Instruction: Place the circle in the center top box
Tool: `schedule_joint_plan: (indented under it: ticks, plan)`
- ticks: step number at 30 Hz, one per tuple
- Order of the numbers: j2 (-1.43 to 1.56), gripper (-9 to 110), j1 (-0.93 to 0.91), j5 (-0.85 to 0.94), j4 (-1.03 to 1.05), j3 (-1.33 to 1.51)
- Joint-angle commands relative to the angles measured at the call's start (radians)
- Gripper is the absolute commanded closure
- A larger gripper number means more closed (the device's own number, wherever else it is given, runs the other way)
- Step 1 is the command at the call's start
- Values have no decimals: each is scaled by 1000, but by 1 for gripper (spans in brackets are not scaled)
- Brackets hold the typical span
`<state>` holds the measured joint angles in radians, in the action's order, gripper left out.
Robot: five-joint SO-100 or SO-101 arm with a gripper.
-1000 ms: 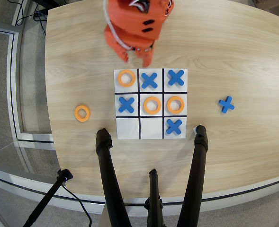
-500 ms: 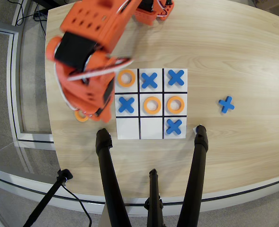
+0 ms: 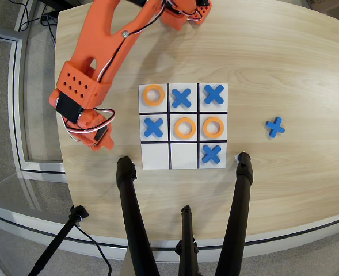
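While the orange arm [image 3: 106, 46] reaches down the left side of the overhead view, its hand [image 3: 98, 140] hangs over bare tabletop [image 3: 284, 69] just left of the white grid board [image 3: 183, 126], level with the board's middle and lower rows. The fingers point away from the camera, so I cannot tell whether they are spread or pinching a ring. On the board, orange rings lie in the upper-left cell [image 3: 153, 95], the central cell [image 3: 185, 127] and the middle-right cell [image 3: 213, 127]. Blue X pieces fill the upper-middle [image 3: 181, 98], upper-right [image 3: 214, 94], middle-left [image 3: 153, 127] and lower-right [image 3: 211, 153] cells. The lower-middle cell [image 3: 184, 156], farthest from the arm's base, is bare white. A spare blue X [image 3: 275, 127] lies well right of the board.
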<state>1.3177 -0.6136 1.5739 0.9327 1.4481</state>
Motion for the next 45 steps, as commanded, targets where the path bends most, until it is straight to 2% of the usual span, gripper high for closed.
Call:
schedule_joint_plan:
  ticks: [1,23,45]
  plan:
    - [-17,77,8,6,-20,-49]
    - [-284,75,28,3,-153,-190]
    - [-405,75,35,-18,-232,-179]
